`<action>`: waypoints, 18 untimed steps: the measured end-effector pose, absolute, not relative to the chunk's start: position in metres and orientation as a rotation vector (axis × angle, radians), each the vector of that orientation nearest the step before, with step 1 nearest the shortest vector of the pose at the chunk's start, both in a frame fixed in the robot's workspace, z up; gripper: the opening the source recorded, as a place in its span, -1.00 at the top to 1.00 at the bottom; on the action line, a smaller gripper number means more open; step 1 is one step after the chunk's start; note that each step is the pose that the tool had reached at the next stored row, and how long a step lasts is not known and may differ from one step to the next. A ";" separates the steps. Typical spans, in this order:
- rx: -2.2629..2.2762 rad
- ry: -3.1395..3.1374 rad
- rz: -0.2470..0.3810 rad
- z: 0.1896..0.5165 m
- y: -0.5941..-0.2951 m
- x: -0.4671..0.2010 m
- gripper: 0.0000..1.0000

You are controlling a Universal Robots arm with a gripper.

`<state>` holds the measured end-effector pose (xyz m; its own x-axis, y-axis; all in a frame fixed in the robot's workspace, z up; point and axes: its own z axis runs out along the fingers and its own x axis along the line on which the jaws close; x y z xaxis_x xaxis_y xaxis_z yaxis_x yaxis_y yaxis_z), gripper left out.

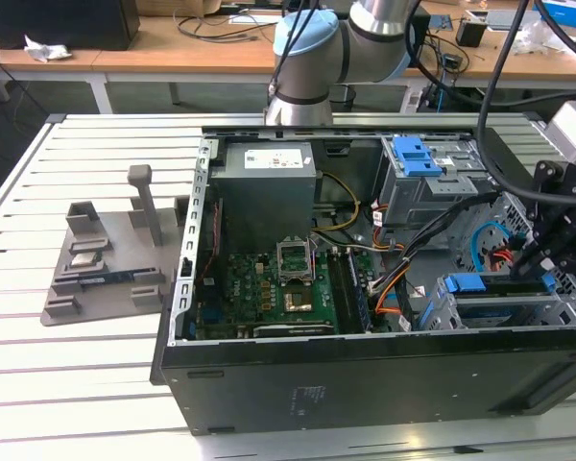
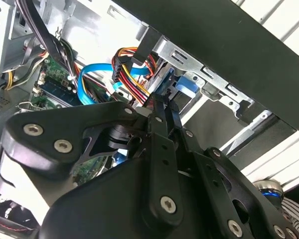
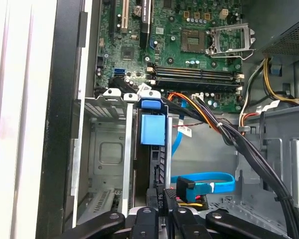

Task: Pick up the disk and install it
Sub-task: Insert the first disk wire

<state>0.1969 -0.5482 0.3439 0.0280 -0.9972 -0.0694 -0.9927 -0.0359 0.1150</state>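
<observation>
In the exterior view, the open black tower computer case (image 1: 365,384) lies on its side on a white slatted table (image 1: 58,384), and the arm's black gripper (image 1: 536,257) hangs at the exterior view's right end of the case, down at the silver metal drive bay (image 1: 442,312). There the disk (image 1: 504,288), a flat rectangular drive in a blue plastic rail frame, stands on edge in the bay with its blue rail showing along the top. A grey power supply box (image 1: 267,197) and a green motherboard (image 1: 259,298) fill the rest of the case, well apart from the gripper. In the second wrist view, the gripper's black linkages (image 2: 162,164) run close together toward the bay, with blue plastic showing just beyond the tips, but whether the fingers are clamped on the disk or merely beside it cannot be told. In the first wrist view, the disk (image 3: 157,164) sits upright in the slot, its blue tab (image 3: 153,129) at the far end and its near edge touching or just at the gripper (image 3: 159,214). It looks rigid, fairly dense and smooth-sided, and probably sensitive to knocks, so the plastic rails or the narrow end edges seem the safest hold, keeping clear of the bundle of orange and black cables (image 3: 214,122) and the flat blue data cable (image 3: 209,181) beside it.
</observation>
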 end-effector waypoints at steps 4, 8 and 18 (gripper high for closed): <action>2.233 -2.156 -0.208 0.341 -0.548 0.197 0.65; 2.234 -2.157 -0.212 0.341 -0.549 0.197 0.65; 2.211 -2.182 -0.211 0.342 -0.550 0.198 0.65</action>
<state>0.1979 -0.5501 0.3417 0.0088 -0.9970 -0.0769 -0.9932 -0.0176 0.1147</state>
